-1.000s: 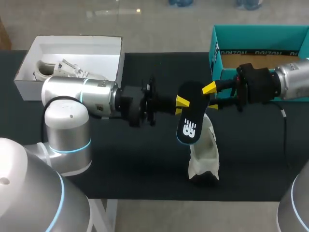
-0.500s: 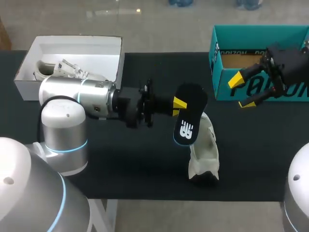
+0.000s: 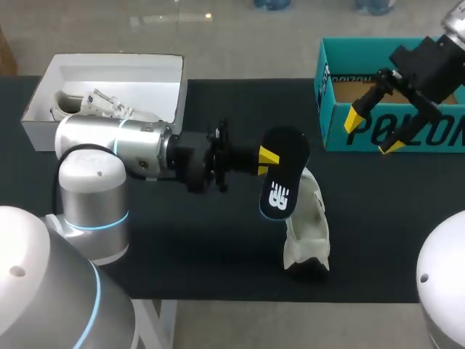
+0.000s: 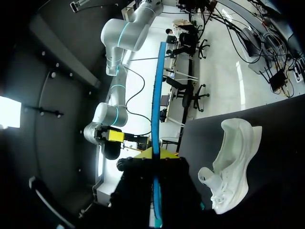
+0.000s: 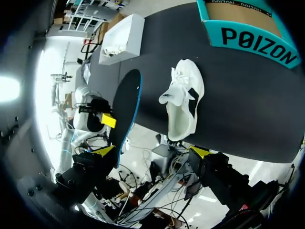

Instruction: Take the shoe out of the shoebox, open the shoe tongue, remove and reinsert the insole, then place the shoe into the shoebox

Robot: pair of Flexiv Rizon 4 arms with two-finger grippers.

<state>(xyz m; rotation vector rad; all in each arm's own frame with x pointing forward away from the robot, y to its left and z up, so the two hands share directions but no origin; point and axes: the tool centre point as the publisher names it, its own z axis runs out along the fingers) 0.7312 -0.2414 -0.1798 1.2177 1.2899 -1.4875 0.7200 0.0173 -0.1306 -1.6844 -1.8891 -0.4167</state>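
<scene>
my L hand [image 3: 267,158] pinching insole [image 3: 282,182] by its edge, off the tabletop [image 3: 182,240] | shoe [image 3: 309,225] lies on tabletop just below insole, beside L hand | my R hand [image 3: 373,133] spread wide, by front wall of teal shoebox [image 3: 425,134], well apart from shoe

Insole [image 3: 282,173] black, blue-edged, white logo; shoe [image 3: 309,218] white; shoebox [image 3: 331,125] teal; table [image 3: 218,247] black.
</scene>
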